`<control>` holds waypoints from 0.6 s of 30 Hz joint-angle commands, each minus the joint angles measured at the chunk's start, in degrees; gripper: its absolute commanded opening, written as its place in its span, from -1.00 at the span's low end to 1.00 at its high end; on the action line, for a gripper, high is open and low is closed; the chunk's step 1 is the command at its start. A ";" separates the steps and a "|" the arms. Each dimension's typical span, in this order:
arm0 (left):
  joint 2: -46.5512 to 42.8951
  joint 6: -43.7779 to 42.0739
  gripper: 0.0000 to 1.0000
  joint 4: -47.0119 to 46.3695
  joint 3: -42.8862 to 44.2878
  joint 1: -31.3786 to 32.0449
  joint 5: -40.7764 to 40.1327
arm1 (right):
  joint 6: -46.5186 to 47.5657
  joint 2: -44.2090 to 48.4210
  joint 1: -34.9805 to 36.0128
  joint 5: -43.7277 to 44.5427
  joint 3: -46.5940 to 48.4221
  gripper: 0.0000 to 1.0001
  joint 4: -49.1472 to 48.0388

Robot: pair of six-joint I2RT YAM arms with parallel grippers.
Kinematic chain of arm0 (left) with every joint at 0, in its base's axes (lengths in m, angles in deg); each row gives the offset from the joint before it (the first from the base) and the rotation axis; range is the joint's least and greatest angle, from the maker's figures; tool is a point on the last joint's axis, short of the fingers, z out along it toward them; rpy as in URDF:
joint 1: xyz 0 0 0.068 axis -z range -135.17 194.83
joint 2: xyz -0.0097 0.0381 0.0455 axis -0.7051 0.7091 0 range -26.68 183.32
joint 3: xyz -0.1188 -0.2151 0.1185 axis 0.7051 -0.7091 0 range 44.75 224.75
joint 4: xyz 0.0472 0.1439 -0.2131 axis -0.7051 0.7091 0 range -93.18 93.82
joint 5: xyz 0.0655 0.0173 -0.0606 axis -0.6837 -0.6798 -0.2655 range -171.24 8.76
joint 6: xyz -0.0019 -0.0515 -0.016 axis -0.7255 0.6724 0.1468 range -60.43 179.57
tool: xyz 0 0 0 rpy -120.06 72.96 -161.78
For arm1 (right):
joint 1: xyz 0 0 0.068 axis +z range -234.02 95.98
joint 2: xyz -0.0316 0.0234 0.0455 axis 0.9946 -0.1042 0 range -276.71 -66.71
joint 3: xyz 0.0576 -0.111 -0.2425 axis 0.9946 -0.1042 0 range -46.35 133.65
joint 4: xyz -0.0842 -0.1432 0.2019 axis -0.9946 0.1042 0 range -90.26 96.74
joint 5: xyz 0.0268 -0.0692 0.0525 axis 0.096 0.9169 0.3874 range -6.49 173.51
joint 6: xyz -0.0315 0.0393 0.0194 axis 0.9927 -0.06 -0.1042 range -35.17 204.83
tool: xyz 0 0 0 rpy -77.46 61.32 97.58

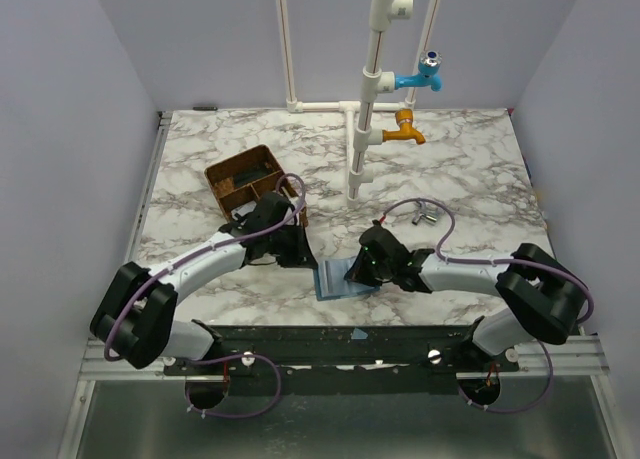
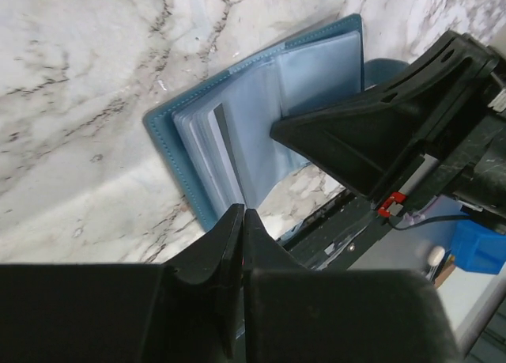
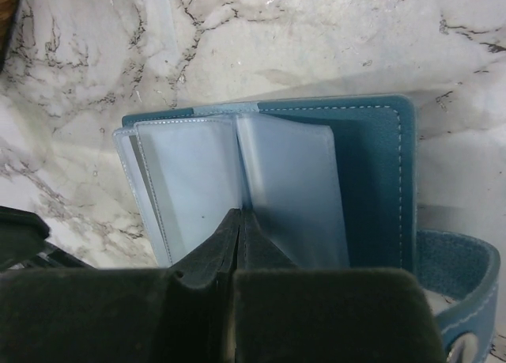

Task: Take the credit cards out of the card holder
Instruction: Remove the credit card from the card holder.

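Observation:
The blue card holder (image 1: pixel 340 279) lies open on the marble near the front edge, between both grippers. In the left wrist view the card holder (image 2: pixel 316 70) shows fanned cloudy plastic sleeves. My left gripper (image 2: pixel 243 211) is shut, its tips above the near edge of those sleeves. My right gripper (image 3: pixel 242 213) is shut, its tips set into the crease where two sleeves of the card holder (image 3: pixel 371 181) part; whether a leaf is pinched there I cannot tell. From above, the left gripper (image 1: pixel 300 257) and right gripper (image 1: pixel 362 271) flank the holder. The credit cards are hidden; only pale sleeves show.
A brown divided tray (image 1: pixel 250 179) stands behind the left arm. A white pipe stand (image 1: pixel 365 109) carries a blue tap (image 1: pixel 430 74) and an orange tap (image 1: pixel 405 131). A small metal fitting (image 1: pixel 425 216) lies right of it. The holder's strap (image 3: pixel 466 300) trails right.

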 commanded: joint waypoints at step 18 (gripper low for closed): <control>13.27 0.38 -1.00 -5.71 4.45 4.82 -1.72 | -2.70 -1.21 -5.16 -9.80 -9.51 -0.99 -7.94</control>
